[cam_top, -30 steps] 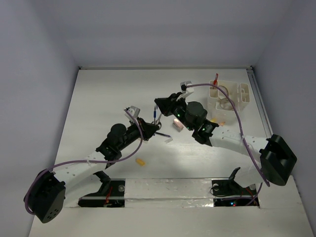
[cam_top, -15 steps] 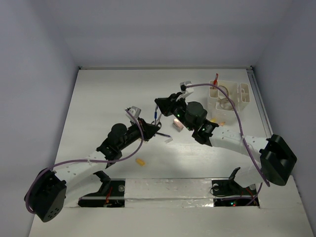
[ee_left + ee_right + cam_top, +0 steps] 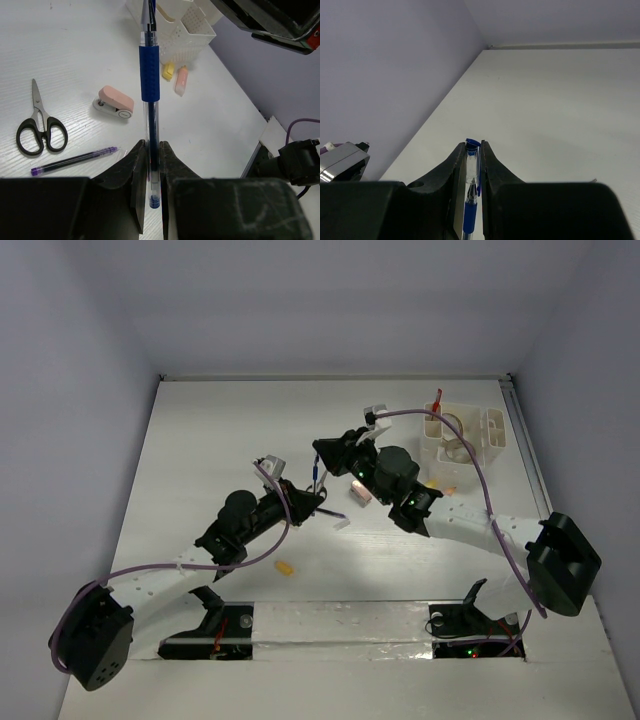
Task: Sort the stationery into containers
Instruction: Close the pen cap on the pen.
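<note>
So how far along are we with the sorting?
Early days. Done: a red item stands in the white organiser. In hand: the blue pen, pinched by the left fingers, and its cap, pinched by the right fingers, apparently being fitted on. Left on the table: scissors, purple pen, pink stapler, yellow block, orange block.

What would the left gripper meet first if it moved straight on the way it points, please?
Nothing close, as the right gripper is above the left one, not ahead of it; the white organiser lies beyond.
</note>
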{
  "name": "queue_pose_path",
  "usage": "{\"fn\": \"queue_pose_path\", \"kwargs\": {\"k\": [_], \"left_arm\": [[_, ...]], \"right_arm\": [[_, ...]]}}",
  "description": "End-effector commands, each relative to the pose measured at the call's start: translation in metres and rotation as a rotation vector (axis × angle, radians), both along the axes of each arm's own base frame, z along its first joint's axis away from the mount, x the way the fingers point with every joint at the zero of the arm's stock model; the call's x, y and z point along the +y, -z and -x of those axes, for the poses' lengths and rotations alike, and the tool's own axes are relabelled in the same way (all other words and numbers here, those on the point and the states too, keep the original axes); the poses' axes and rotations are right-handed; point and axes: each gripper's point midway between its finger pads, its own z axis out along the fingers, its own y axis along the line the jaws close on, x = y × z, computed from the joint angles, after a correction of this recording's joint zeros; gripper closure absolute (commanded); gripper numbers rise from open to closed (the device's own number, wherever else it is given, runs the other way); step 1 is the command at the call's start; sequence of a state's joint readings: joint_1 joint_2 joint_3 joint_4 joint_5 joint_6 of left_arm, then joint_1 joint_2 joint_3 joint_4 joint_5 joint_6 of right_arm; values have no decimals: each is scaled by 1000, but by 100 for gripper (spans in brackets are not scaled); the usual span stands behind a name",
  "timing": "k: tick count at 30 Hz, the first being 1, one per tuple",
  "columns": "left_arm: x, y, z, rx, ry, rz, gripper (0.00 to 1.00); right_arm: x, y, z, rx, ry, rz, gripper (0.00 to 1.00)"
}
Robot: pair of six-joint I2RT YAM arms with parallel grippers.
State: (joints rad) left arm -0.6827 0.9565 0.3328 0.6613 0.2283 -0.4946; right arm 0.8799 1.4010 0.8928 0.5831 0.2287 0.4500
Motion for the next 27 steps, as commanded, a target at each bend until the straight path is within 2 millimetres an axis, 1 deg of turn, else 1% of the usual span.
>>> {"fn": "queue_pose_path", "kwargs": {"k": [1, 4, 6, 10, 12, 14, 15, 17, 21, 24, 27], "left_arm": [[2, -16, -2, -60, -11, 31, 100], [3, -17, -3, -62, -18, 35, 100], [6, -15, -5, -60, -31, 33, 100], [6, -16, -6, -60, -33, 38, 100], [5, -17, -6, -57, -34, 45, 100], [4, -21, -5, -59, -25, 65, 100], [2, -28, -4, -69, -16, 83, 100], [0, -36, -3, -65, -1, 113, 100], [-3, -58, -2, -87, 17, 155, 100], [-4, -68, 0, -95, 29, 171, 100], [-6, -73, 0, -96, 34, 180, 100]], "right_arm": [[5, -12, 5, -21, -17, -37, 100], [5, -8, 5, -12, -17, -36, 100], [7, -7, 10, -12, -27, -40, 100], [6, -3, 10, -6, -26, -42, 100], [9, 1, 14, -1, -37, -43, 100], [8, 1, 15, -5, -36, -54, 100], [9, 6, 19, -4, -43, -50, 100], [9, 5, 22, -20, -46, -59, 100], [8, 12, 28, -24, -53, -54, 100], [7, 14, 30, -27, -59, -52, 100], [4, 17, 34, -23, -68, -50, 100]]}}
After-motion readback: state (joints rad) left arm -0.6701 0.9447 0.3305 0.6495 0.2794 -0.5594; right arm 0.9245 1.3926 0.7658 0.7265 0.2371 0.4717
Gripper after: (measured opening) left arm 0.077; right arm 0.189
